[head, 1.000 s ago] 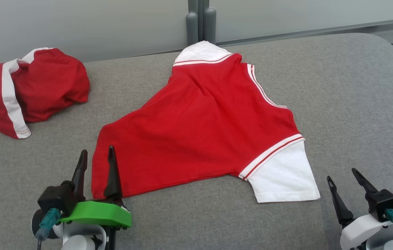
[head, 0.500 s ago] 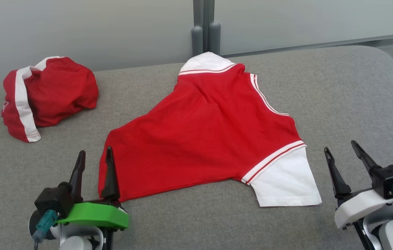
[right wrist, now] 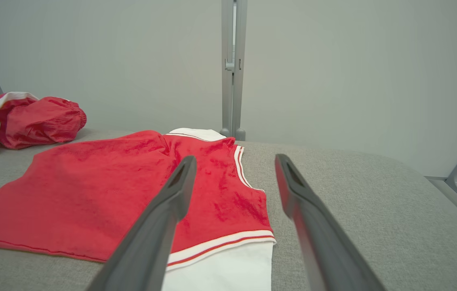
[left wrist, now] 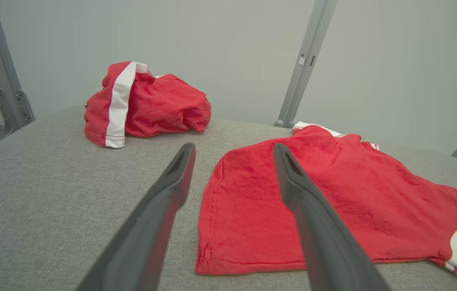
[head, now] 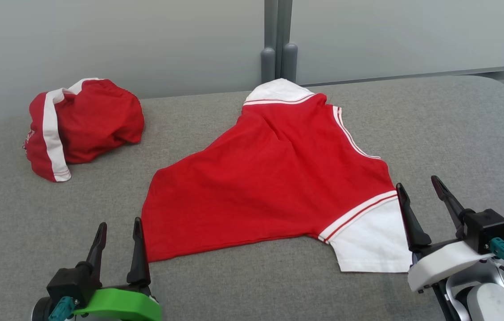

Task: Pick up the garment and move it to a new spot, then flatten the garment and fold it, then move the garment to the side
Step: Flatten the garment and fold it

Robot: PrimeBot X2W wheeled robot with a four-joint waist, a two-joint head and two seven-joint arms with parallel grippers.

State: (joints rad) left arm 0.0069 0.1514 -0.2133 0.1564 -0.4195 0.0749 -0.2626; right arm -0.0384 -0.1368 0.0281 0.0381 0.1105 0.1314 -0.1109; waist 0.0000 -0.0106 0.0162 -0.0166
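A red T-shirt [head: 274, 178] with white sleeves is lying spread out in the middle of the gray padded table [head: 456, 133]. It is lying mostly flat, with a few soft wrinkles. One white sleeve [head: 370, 243] is pointing toward the robot, on the right side. The other white sleeve [head: 278, 91] is sitting at the far edge, just in front of a gray post [head: 278, 40].

A second red garment [head: 87, 120] with a white stripe is sitting in a bunched-up heap at the far left of the table, well apart from the T-shirt.

The left gripper [head: 120, 222] is hanging near the left bottom corner of the T-shirt. Its two dark fingers are standing wide apart and are holding nothing. The T-shirt's corner is lying just beside the inner finger.

The right gripper [head: 417, 181] is hanging next to the near white sleeve. Its fingers are also spread wide and are gripping nothing. In the head view one finger is crossing over the sleeve's edge, but I cannot tell if it is touching the cloth.
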